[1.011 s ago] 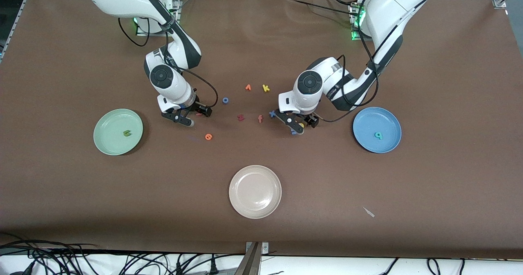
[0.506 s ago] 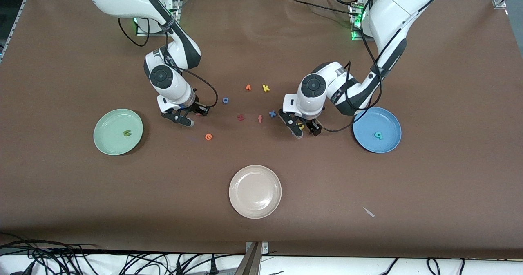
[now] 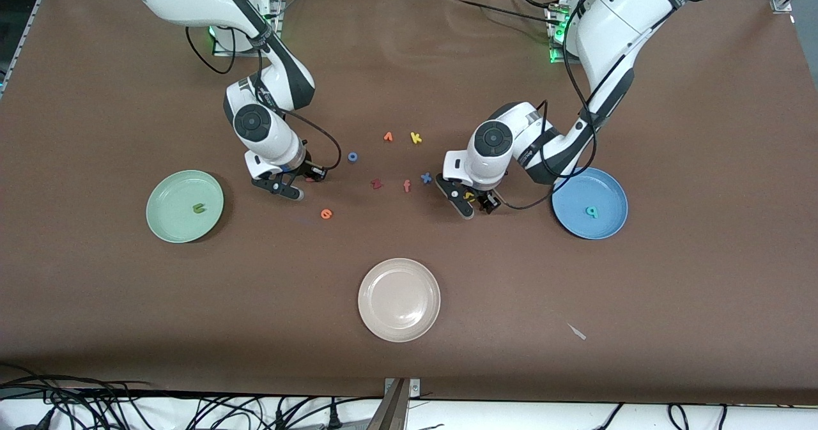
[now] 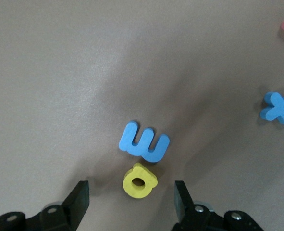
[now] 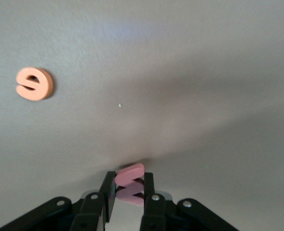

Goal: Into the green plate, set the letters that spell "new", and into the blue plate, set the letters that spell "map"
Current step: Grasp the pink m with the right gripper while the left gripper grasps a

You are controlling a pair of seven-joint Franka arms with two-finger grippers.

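Observation:
My right gripper [image 3: 305, 183] is down on the table and shut on the red w [image 5: 129, 185], which stands on edge between its fingers. The orange e [image 3: 326, 213] lies loose nearby, nearer the front camera. The olive n [image 3: 199, 209] rests in the green plate [image 3: 171, 192]. My left gripper [image 4: 131, 190] is low over the table and open. Its fingers stand on either side of the yellow a [image 4: 139, 180] without touching it. The blue m [image 4: 144, 143] lies right beside the a. In the blue plate [image 3: 575, 190] sits the teal p [image 3: 592, 211].
Between the arms lie a blue x [image 3: 425, 177], salmon f [image 3: 406, 186], dark red z [image 3: 376, 184], blue o [image 3: 352, 157], yellow k [image 3: 415, 138] and an orange letter [image 3: 388, 137]. A beige plate [image 3: 399, 299] sits nearer the front camera.
My right gripper has closed on the red w. My left gripper has come down and a little toward the front camera to straddle the yellow a, and its jaws have narrowed a little.

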